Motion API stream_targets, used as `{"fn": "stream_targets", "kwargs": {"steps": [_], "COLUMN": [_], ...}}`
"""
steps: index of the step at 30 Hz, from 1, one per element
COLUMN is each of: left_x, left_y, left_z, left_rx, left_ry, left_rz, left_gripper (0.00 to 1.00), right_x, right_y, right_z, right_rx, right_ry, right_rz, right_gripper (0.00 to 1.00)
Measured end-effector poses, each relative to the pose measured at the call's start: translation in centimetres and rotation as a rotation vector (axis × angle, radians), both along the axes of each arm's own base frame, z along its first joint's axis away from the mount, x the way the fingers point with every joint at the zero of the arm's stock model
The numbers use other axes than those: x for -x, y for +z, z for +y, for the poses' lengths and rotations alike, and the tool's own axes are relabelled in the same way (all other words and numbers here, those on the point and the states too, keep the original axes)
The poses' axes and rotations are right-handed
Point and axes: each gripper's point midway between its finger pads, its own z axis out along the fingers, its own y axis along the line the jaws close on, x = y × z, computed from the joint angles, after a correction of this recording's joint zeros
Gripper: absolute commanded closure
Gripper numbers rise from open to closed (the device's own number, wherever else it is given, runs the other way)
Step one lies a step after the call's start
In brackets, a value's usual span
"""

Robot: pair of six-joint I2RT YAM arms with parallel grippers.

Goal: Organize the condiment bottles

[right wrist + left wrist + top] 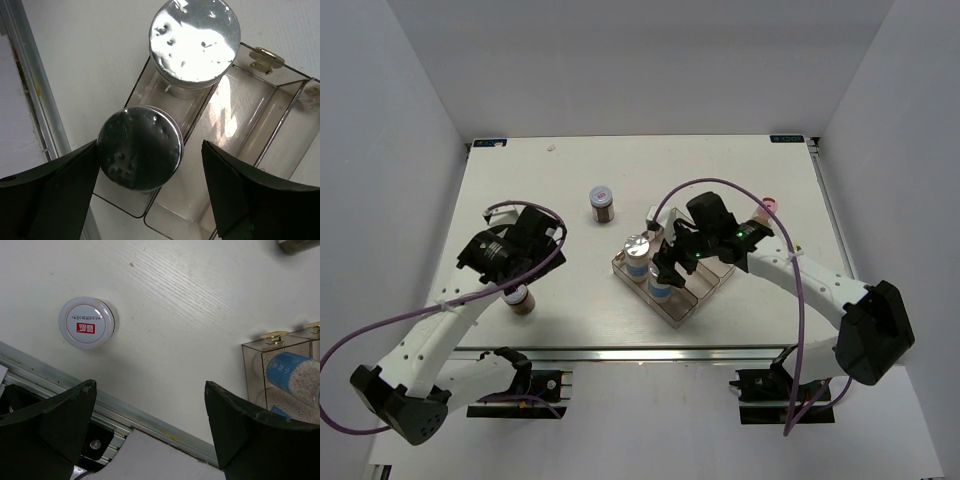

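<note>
Two silver-capped condiment bottles stand in the clear tray [698,303]. One [638,248] [196,39] is at the tray's far-left end. The other [662,287] [140,147] stands between the fingers of my open right gripper [670,266] [150,150]; the left finger is at its cap, the right finger well apart. A brown bottle with a red-marked lid [603,200] stands behind the tray, another [520,300] [86,322] by the front edge. My left gripper [523,268] [150,390] hangs open and empty just beside that one. A pink-capped bottle [770,205] stands far right.
The tray [280,120] has several long compartments, with small gold fittings on its end wall [273,335]. A blue-labelled bottle [295,372] shows through the tray wall. A small white camera mount sits on my right gripper. The metal rail [150,422] runs along the table's front edge.
</note>
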Motion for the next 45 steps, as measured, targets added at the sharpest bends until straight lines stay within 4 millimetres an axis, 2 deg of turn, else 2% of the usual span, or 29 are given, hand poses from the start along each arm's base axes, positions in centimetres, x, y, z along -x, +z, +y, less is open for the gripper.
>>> {"fn": "stream_targets", "kwargs": {"steps": [1,4,5,7,8,9,12,13,14,17,22,29,36,40,45], "left_x": [-0.1,0.4,0.7,1.2,1.4,1.4,1.5,1.5,1.5,1.6,1.1,-0.2,-1.5,-1.9,-2.2], "left_y": [-0.4,-1.9,-2.4,-3.3,-3.8,-4.0,-5.4,-5.9,-6.5,-8.0,-10.2,-12.4,-12.9,-13.2,-13.6], "left_z": [-0.1,0.0,0.1,0.2,0.3,0.4,1.0,1.6,2.1,3.5,5.0,5.8,7.1,7.7,7.7], "left_rx": [-0.001,-0.002,-0.005,-0.011,-0.014,-0.017,-0.017,-0.016,-0.011,0.003,0.045,0.056,0.056,0.054,0.058], "left_ry": [0.013,0.051,0.060,0.072,0.081,0.085,0.124,0.147,0.171,0.232,0.287,0.283,0.300,0.309,0.297], "left_rz": [0.012,0.056,0.073,0.107,0.128,0.137,0.181,0.195,0.208,0.241,0.270,0.314,0.287,0.284,0.290], "left_gripper": [0.02,0.02,0.02,0.02,0.02,0.02,0.02,0.02,0.02,0.02,0.02,0.02,0.03,0.11,0.17], "right_x": [0.1,-0.1,-0.3,-1.0,-1.3,-1.9,-3.3,-3.5,-3.7,-4.2,-4.6,-4.8,-5.2,-5.3,-5.6], "right_y": [0.4,2.1,2.7,3.6,3.8,4.0,3.9,3.8,3.7,3.8,3.8,4.0,4.0,3.8,3.4], "right_z": [-0.2,-1.2,-1.8,-3.1,-3.8,-4.8,-6.9,-7.3,-7.6,-8.2,-8.8,-9.1,-9.7,-9.8,-9.8], "right_rx": [-0.004,-0.031,-0.044,-0.065,-0.072,-0.076,-0.076,-0.075,-0.076,-0.089,-0.105,-0.123,-0.130,-0.127,-0.121], "right_ry": [-0.003,-0.030,-0.047,-0.088,-0.114,-0.148,-0.227,-0.242,-0.254,-0.275,-0.289,-0.296,-0.324,-0.331,-0.334], "right_rz": [-0.005,-0.027,-0.033,-0.054,-0.050,-0.048,-0.037,-0.032,-0.026,-0.019,-0.003,0.008,0.016,0.024,0.037], "right_gripper": [0.18,0.36,0.59,0.82,0.88,0.88,0.71,0.59,0.53,0.39,0.36,0.35,0.35,0.34,0.34]}}
